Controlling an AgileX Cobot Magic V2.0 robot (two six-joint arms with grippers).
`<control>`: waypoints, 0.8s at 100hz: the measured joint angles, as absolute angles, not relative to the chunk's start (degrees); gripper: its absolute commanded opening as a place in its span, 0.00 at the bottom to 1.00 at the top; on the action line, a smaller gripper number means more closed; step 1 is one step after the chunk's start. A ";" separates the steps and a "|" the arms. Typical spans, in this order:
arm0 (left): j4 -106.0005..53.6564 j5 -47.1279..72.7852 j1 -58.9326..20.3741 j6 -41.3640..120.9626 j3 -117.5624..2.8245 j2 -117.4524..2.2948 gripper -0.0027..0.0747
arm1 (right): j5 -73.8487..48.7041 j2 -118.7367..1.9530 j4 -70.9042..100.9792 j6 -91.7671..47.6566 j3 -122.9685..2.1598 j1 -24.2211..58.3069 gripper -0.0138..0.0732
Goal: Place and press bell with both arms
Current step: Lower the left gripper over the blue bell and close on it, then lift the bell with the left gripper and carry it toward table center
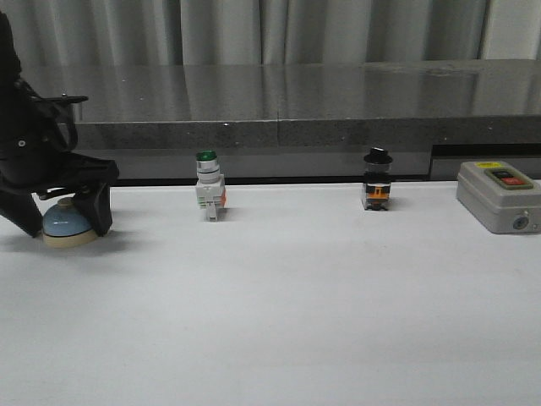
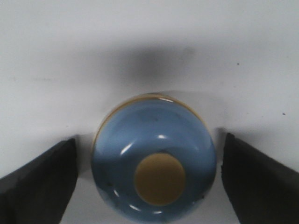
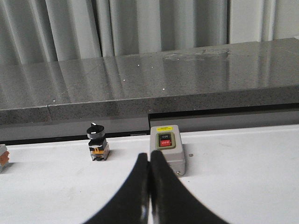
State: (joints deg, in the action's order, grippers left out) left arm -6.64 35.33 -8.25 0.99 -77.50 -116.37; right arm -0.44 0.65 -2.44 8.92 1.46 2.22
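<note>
The light-blue dome bell [image 1: 68, 222] with its cream base stands on the white table at the far left. From above, the left wrist view shows the bell [image 2: 154, 163] and its cream button. My left gripper [image 2: 149, 179] is open and straddles the bell. One dark finger [image 2: 44, 175] stands on each side, with a thin gap to the dome. The left arm [image 1: 30, 144] hangs over it. My right gripper [image 3: 149, 157] is shut with nothing in it and is out of the front view.
A green-capped switch [image 1: 208, 186] and a black-capped switch [image 1: 377, 179] stand along the table's back. A grey on/off box [image 1: 499, 194] sits at the far right, well ahead of and below my right fingertips. Behind runs a grey stone ledge [image 1: 296, 101].
</note>
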 measured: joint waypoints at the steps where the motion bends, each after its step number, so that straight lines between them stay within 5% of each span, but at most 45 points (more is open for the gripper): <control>1: -6.64 35.33 -8.25 0.99 -77.50 -116.37 0.79 | -0.44 0.65 -2.44 8.92 1.46 2.22 0.09; 13: -6.64 35.24 -8.25 0.99 -77.50 -116.42 0.76 | -0.44 0.65 -2.44 8.92 1.46 2.22 0.09; 44: -6.68 35.24 -8.25 0.99 -77.60 -116.42 0.37 | -0.44 0.65 -2.44 8.92 1.46 2.22 0.09; 80: -6.77 40.40 -8.69 0.99 -77.60 -109.73 0.33 | -0.44 0.65 -2.44 8.92 1.46 2.22 0.09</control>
State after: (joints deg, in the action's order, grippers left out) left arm -6.77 40.40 -8.69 0.99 -77.60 -109.73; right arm -0.44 0.65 -2.44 8.92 1.46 2.22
